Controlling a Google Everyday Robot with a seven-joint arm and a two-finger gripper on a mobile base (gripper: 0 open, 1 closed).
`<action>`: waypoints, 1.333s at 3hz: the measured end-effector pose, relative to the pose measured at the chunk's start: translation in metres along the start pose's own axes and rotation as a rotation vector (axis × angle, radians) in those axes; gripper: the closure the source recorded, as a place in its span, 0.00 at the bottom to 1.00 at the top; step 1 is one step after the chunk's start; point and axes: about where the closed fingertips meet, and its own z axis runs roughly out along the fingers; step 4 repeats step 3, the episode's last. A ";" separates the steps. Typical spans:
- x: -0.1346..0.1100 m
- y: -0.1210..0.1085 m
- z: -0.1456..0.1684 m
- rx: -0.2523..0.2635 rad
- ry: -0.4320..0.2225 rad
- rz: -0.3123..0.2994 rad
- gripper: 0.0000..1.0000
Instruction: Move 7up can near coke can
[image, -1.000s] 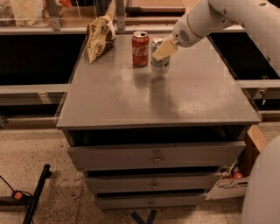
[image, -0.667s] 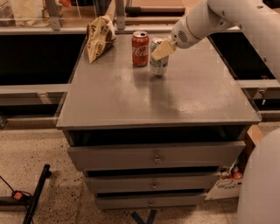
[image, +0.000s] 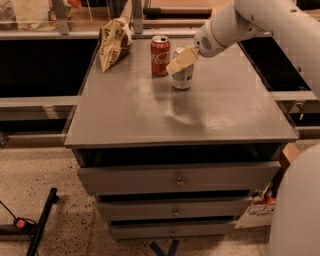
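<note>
Silver-grey 7up can with green and white print (image: 183, 80): upright on the grey tabletop (image: 150, 115), toward the far edge. Red coke can with white script (image: 160, 49): upright just to its left and slightly further back; a narrow gap shows between the two. My gripper (image: 179, 62): at the 7up can, its cream-coloured end lying across the can's upper front. Whether it grips the can or stands loose: cannot tell. Crumpled yellow-brown snack bag (image: 113, 42): far left corner, well apart from both cans.
</note>
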 end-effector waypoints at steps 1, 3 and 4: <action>0.000 0.000 0.000 0.000 0.000 0.000 0.00; 0.003 0.004 -0.007 -0.046 0.037 -0.041 0.00; 0.003 0.004 -0.007 -0.046 0.037 -0.041 0.00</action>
